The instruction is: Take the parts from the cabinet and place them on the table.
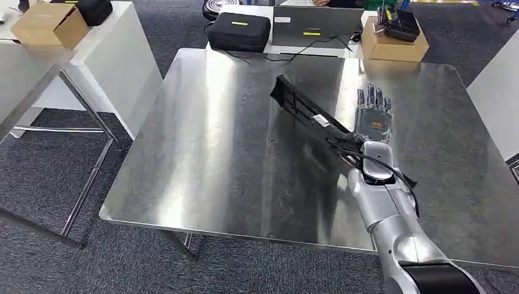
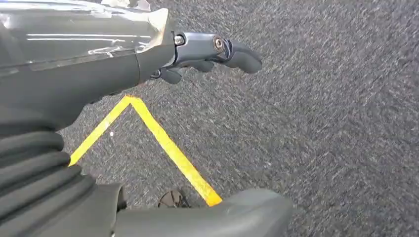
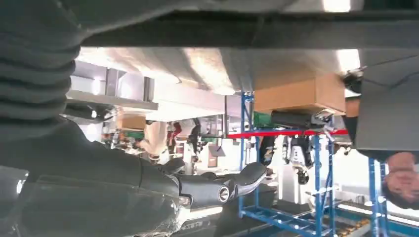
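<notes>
Right arm comes in low, silver, reaching over the steel table. Right hand is stretched flat over the tabletop, fingers straight and apart, pointing away from the robot, nothing between them. The black part, a long flat strip, is tipped up on edge just beside the hand on its thumb side; its near end runs back alongside the wrist and under the black cable there, its far end angles away well past the thumb side of the fingertips. Cannot tell if the thumb touches the part; the fingers do not close on it. In the right wrist view the right hand shows fingers extended and empty. Left hand hangs over grey carpet with a yellow tape line beneath it; its fingers are loosely bent, spread, holding nothing. Beyond the right fingertips, past the far table edge, sits a cardboard box with a black device on top. Farther off on the thumb side: a grey laptop and a black case. At the far corner on that side, another cardboard box on a white stand.
</notes>
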`<move>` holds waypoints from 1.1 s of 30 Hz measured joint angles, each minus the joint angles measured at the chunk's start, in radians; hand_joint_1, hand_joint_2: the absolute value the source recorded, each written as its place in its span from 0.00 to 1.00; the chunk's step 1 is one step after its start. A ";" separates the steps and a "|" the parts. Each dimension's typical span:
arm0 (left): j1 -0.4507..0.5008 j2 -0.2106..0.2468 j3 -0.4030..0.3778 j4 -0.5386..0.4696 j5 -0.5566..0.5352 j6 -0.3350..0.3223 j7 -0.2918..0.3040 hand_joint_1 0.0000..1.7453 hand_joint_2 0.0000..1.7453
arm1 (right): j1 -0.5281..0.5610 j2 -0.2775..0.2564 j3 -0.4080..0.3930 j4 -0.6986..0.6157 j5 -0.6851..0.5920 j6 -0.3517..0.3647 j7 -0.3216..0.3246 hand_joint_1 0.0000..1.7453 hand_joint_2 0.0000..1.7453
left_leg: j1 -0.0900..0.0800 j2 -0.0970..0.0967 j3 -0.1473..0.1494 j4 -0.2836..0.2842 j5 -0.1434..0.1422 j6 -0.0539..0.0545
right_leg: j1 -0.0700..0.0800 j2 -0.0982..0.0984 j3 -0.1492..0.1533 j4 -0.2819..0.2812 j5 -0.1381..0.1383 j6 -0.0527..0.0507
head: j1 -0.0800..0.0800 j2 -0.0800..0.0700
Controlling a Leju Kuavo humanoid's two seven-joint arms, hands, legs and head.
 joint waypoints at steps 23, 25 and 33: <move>0.000 -0.001 0.000 0.002 -0.016 -0.032 0.019 0.00 0.00 | -0.005 0.043 -0.048 0.019 -0.063 0.110 -0.130 0.00 0.00 | 0.000 0.000 0.001 0.000 0.000 0.000 | 0.000 0.000 0.000 0.000 0.000 0.000 | 0.000 0.000; 0.000 -0.001 0.000 0.002 -0.015 -0.031 0.023 0.00 0.00 | -0.005 0.052 -0.053 0.022 -0.078 0.126 -0.147 0.00 0.00 | 0.000 0.000 0.001 0.000 0.000 0.000 | 0.000 0.000 0.000 0.000 0.000 0.000 | 0.000 0.000; 0.000 -0.004 0.000 0.002 -0.004 -0.021 0.031 0.00 0.00 | -0.005 0.084 -0.058 0.035 -0.122 0.174 -0.200 0.00 0.00 | 0.000 0.000 0.001 0.000 0.000 0.000 | 0.000 0.000 0.000 0.000 0.000 0.000 | 0.000 0.000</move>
